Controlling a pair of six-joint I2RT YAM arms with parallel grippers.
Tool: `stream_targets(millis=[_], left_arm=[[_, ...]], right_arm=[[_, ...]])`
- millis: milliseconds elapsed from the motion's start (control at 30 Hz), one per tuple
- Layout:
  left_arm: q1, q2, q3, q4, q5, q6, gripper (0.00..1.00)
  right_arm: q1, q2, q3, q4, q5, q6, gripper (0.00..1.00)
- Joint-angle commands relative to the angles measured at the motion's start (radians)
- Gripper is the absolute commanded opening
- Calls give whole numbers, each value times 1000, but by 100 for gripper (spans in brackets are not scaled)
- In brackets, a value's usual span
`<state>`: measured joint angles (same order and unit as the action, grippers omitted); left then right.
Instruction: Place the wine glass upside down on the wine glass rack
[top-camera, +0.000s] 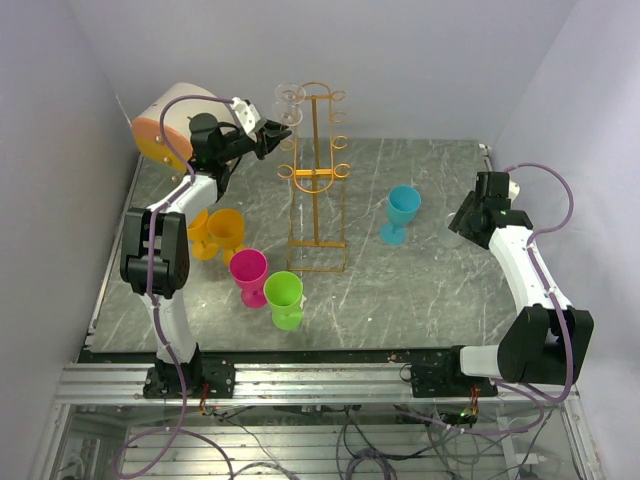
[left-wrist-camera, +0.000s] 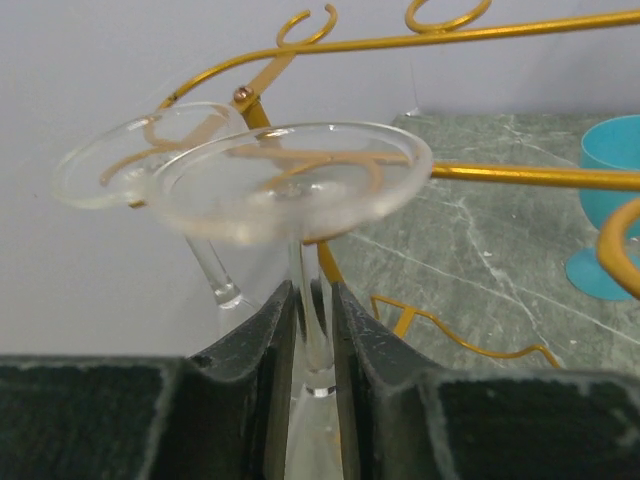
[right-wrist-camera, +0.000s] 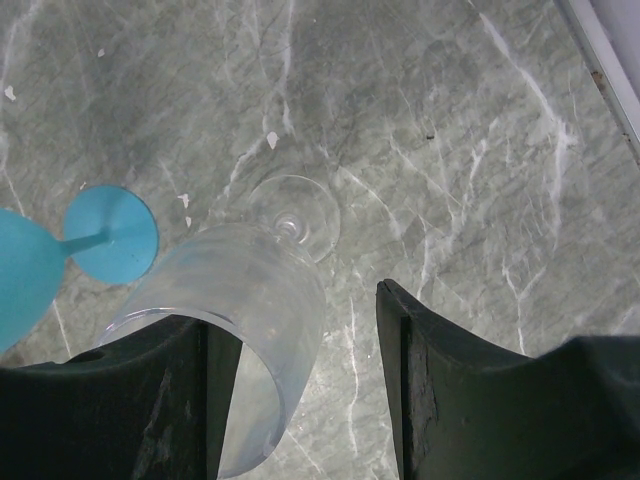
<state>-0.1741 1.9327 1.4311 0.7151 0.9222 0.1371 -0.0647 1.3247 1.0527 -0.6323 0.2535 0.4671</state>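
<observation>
The orange-gold wine glass rack (top-camera: 318, 180) stands mid-table, and its wires (left-wrist-camera: 520, 176) cross the left wrist view. My left gripper (top-camera: 272, 130) is raised at the rack's upper left hooks. A clear wine glass (left-wrist-camera: 300, 180) hangs upside down there, its foot resting over a hook ring. Its stem runs between my left gripper (left-wrist-camera: 310, 295) jaws, which stand slightly apart around it. A second clear glass (left-wrist-camera: 140, 150) hangs just beside it. My right gripper (right-wrist-camera: 295, 310) is open over another clear glass (right-wrist-camera: 260, 290) on the table; the bowl is against the left finger, well away from the right one.
A blue glass (top-camera: 403, 205) stands right of the rack. Orange (top-camera: 225, 232), pink (top-camera: 248, 268) and green (top-camera: 284, 295) glasses cluster left of the rack's base. A cream drum with an orange face (top-camera: 170, 125) sits at the back left behind my left arm.
</observation>
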Motion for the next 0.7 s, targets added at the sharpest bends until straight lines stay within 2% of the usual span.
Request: stream_targets(millis=[0, 67, 167, 233, 367, 500, 600, 667], left_arm=[[-12, -21, -28, -2, -1, 33, 33], [-11, -24, -39, 5, -6, 30, 38], [-11, -33, -55, 11, -6, 35, 38], [-11, -38, -62, 7, -9, 41, 38], [-11, -48, -69, -4, -18, 57, 38], [-11, -63, -74, -21, -37, 53, 38], [-11, -86, -57, -108, -68, 74, 38], [-11, -110, -67, -154, -90, 107, 38]], right_arm=[[-8, 9, -20, -8, 4, -12, 54], [-7, 13, -20, -9, 6, -11, 54], [-8, 17, -17, -11, 13, -14, 52], [-8, 22, -17, -8, 13, -17, 44], [-7, 40, -10, -11, 15, -19, 22], [-7, 41, -5, -14, 21, -17, 7], [-8, 38, -5, -18, 28, -19, 0], [-8, 38, 0, -25, 30, -19, 0]])
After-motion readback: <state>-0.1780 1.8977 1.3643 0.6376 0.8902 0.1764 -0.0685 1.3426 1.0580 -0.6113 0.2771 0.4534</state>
